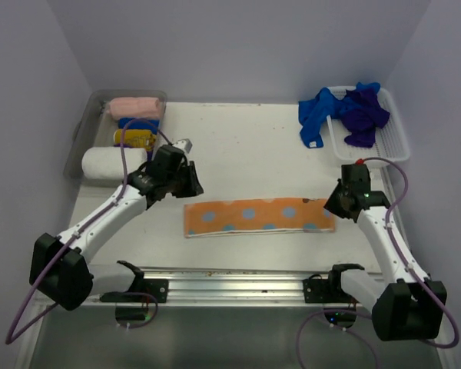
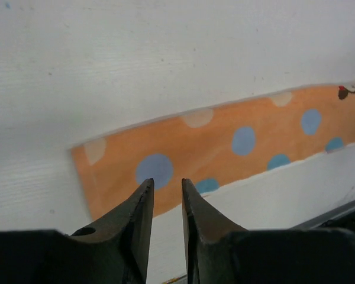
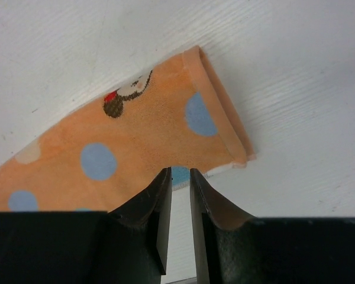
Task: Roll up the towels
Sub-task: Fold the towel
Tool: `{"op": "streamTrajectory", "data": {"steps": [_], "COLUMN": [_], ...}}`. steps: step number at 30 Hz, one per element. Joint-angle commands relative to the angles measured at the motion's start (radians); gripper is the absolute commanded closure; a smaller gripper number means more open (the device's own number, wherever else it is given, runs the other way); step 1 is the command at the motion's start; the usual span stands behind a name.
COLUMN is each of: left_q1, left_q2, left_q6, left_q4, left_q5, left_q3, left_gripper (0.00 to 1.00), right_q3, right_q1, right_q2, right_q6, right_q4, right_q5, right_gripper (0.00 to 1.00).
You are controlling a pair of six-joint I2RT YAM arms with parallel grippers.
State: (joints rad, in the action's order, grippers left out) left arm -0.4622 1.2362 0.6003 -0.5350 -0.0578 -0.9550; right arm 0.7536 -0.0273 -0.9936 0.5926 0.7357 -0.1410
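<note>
the orange dotted towel [image 1: 257,217] lies folded as a long narrow strip on the table [image 1: 246,146], with its long axis running left to right between the two arms. the left gripper [image 2: 167,183] hangs just over its left short end and the right gripper [image 3: 179,173] over its right short end. both have the jaws a little apart and hold nothing. neither seems clearly nearer, though their height is hard to judge. the roll should travel along the strip.

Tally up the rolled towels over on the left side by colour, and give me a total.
Pink roll: 1
Blue roll: 1
Yellow roll: 1
White roll: 1
Purple roll: 1
Total: 5
</note>
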Motion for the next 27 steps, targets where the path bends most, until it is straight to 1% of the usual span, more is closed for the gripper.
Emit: {"op": "streamTrajectory", "data": {"steps": [1,3,5,7,9,10,13,14,16,19,20,22,23,24,26,27], "left_q1": [-0.043,-0.044,-0.044,-0.046,-0.046,-0.044,-0.038,-0.030,-0.017,0.043,0.062,0.094,0.121,0.128,0.119,0.108], "left_q2": [0.077,0.120,0.166,0.215,0.301,0.356,0.422,0.452,0.466,0.448,0.430,0.405,0.378,0.365,0.333,0.325], "left_q6": [0.000,0.018,0.032,0.039,0.046,0.046,0.049,0.050,0.052,0.043,0.038,0.024,0.021,0.016,0.016,0.018], "left_q4": [0.035,0.099,0.144,0.168,0.164,0.150,0.106,0.090,0.063,0.063,0.063,0.063,0.061,0.060,0.058,0.050], "left_q5": [-0.083,-0.109,-0.103,-0.085,-0.071,-0.053,-0.007,0.001,0.025,0.027,0.029,0.038,0.041,0.047,0.041,0.041], "left_q3": [0.025,0.067,0.094,0.102,0.093,0.087,0.064,0.056,0.056,0.090,0.097,0.108,0.107,0.089,0.064,0.027], "left_gripper": [0.72,0.73,0.73,0.75,0.77,0.78,0.79,0.79,0.79,0.78,0.78,0.78,0.78,0.78,0.78,0.78], "right_q3": [0.012,0.004,0.001,-0.005,0.013,0.016,0.023,0.020,-0.008,-0.045,-0.051,-0.056,-0.050,-0.042,-0.022,-0.002], "right_q1": [-0.008,-0.008,-0.008,-0.008,-0.008,-0.008,-0.008,-0.008,-0.010,-0.010,-0.014,-0.084,-0.161,-0.195,-0.249,-0.253], "right_q2": [-0.082,-0.149,-0.194,-0.258,-0.307,-0.362,-0.456,-0.473,-0.487,-0.461,-0.439,-0.323,-0.285,-0.216,-0.179,-0.178], "right_q6": [-0.053,-0.059,-0.063,-0.070,-0.074,-0.077,-0.077,-0.074,-0.063,-0.054,-0.056,-0.054,-0.047,-0.031,-0.013,0.001], "right_q4": [-0.062,-0.102,-0.133,-0.180,-0.190,-0.193,-0.200,-0.200,-0.217,-0.217,-0.210,-0.173,-0.156,-0.135,-0.134,-0.142], "right_q5": [0.081,0.098,0.104,0.097,0.072,0.070,0.067,0.069,0.072,0.079,0.086,0.072,0.032,0.027,0.043,0.052], "right_gripper": [0.78,0.79,0.79,0.79,0.78,0.78,0.80,0.80,0.80,0.81,0.86,0.86,0.85,0.83,0.82,0.81]}}
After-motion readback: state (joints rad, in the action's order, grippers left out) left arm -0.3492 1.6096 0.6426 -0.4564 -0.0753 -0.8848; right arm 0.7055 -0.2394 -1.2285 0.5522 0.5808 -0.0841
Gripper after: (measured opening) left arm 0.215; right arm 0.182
